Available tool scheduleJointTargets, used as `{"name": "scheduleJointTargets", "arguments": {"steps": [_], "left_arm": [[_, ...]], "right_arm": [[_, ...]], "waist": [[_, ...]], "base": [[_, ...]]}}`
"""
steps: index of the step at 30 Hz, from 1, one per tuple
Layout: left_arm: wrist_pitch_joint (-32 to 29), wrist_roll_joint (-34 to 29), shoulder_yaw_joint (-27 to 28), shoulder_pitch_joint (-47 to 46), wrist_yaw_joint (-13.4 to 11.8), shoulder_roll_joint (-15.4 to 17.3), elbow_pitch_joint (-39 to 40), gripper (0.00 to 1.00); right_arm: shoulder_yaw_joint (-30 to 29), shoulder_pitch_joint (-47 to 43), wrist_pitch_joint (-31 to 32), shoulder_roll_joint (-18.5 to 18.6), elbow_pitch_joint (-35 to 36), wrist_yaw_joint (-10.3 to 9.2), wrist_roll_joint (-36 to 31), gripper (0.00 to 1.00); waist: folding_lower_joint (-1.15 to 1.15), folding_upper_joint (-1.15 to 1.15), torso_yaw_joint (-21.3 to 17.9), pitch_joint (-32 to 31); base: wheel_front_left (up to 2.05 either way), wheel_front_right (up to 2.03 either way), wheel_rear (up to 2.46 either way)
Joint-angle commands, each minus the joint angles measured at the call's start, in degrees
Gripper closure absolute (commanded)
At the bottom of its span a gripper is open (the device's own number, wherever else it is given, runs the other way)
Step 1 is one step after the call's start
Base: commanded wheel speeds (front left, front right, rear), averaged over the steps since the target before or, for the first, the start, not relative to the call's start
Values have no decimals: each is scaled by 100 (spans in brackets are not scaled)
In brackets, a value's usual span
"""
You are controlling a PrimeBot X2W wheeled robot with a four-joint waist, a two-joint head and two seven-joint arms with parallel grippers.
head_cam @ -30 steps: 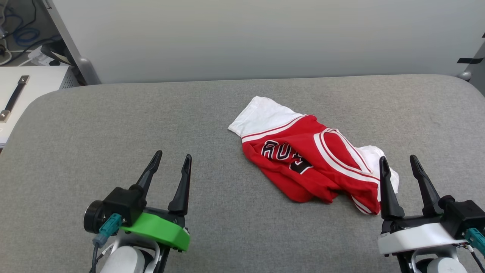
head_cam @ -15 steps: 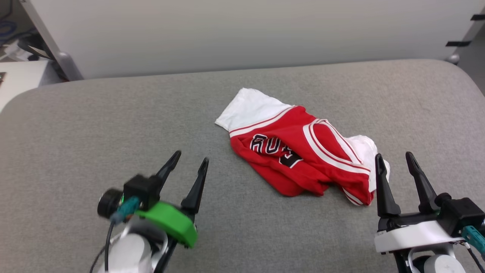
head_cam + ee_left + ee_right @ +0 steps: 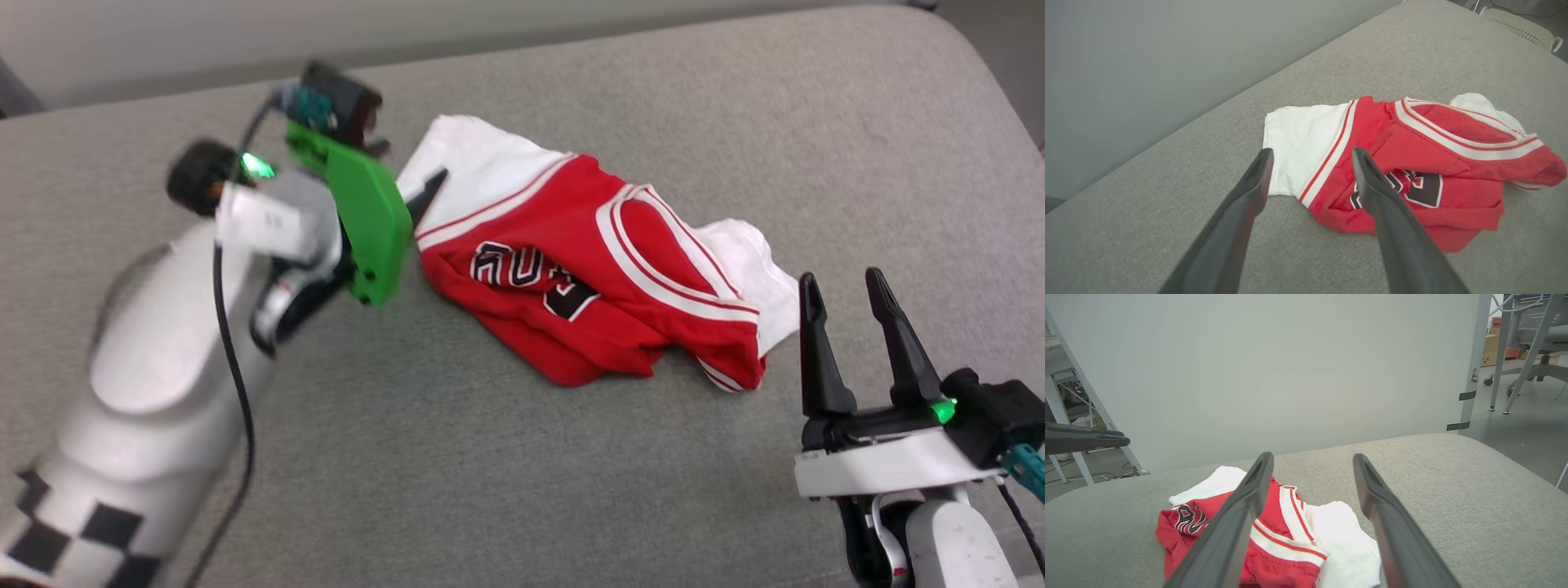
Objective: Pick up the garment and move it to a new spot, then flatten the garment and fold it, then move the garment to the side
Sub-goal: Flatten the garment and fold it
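crumpled red jersey t-shirt with white sleeves lies on grey fabric surface; left gripper spread, empty, over one sleeve; right gripper spread, empty, just beside the other.

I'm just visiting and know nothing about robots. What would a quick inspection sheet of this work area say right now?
Surface: grey padded top, no stains seen.
Job's things: red and white shirt, crumpled in a heap, not yet flattened or folded.
Clutter: nothing seen.
Hands: left hand open, aimed at the white sleeve, contact cannot be told; right hand open, beside the shirt, holding nothing.
Cables: black cable runs along the left arm, off the shirt.
Surroundings: pale wall behind; chair legs on the floor to one side.
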State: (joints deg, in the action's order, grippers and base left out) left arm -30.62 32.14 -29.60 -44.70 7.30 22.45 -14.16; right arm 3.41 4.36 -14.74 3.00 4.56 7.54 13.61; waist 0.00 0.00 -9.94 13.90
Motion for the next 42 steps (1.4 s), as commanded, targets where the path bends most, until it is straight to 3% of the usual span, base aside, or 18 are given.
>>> {"name": "scheduleJointTargets", "arguments": {"steps": [1,5,11,19,27,28,29,30,42], "left_arm": [[-215,90,-96,-318,17,121,-126,0],[-1102,330,-442,-1105,18,361,-668,0],[-1598,367,-810,-1848,18,489,-1440,0],[-1949,446,-978,-2238,18,352,-2310,0],[-1909,375,-1146,-2165,7,320,-2842,0],[-1908,409,-1152,-2121,8,317,-2890,17],[-1855,452,-1138,-2088,9,310,-2916,71],[-1791,489,-1111,-2070,9,309,-2936,100],[-140,980,-340,-1837,-147,446,-3259,100]], "right_arm": [[49,146,-26,-11,28,-5,75,0],[122,308,-26,-12,27,-5,224,0],[195,396,-26,-12,-13,-5,349,0],[296,519,-26,-12,3,-5,438,0],[274,587,-26,-12,2,-5,445,0],[261,591,-26,-12,-5,-5,437,0],[246,594,-26,-12,-9,-5,428,0],[238,598,-26,-12,-8,-5,417,0],[136,493,-26,-13,-80,-5,145,0]], "waist": [[0,0,-527,621],[0,0,-735,893],[0,0,-856,1093],[0,0,-880,1291],[0,0,-832,1386],[0,0,-811,1381],[0,0,-785,1372],[0,0,-763,1363],[0,0,-295,777]], "base": [[0,0,0],[0,0,0],[0,0,0],[0,0,0],[0,0,0],[0,0,0],[0,0,0],[0,0,0],[0,0,0]]}}
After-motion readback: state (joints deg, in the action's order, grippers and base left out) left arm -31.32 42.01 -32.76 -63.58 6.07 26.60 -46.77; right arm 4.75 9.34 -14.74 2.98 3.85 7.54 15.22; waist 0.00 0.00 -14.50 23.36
